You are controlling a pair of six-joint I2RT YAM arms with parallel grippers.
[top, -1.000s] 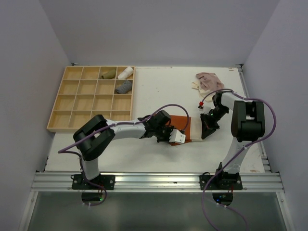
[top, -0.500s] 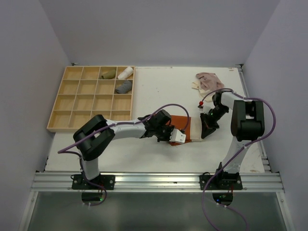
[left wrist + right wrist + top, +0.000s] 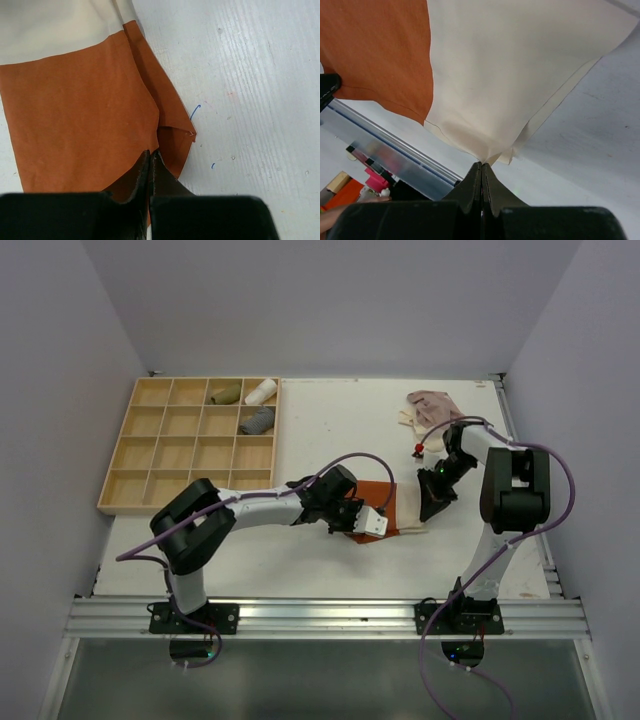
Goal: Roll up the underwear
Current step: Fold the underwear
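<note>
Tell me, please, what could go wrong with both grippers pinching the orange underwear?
The left gripper pinches only a thin edge of the orange underwear; it may slip free. The right gripper holds just the corner tip of its cream band, so a layer could escape and the roll go crooked.

Underwear (image 3: 378, 493) on table (image 3: 330, 420), right of tray (image 3: 150, 455)

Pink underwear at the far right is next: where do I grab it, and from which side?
Pinch a raised fold near the middle of the pale pink underwear, coming down from its near side: it lies crumpled in a heap, so folds probably stand up.
</note>
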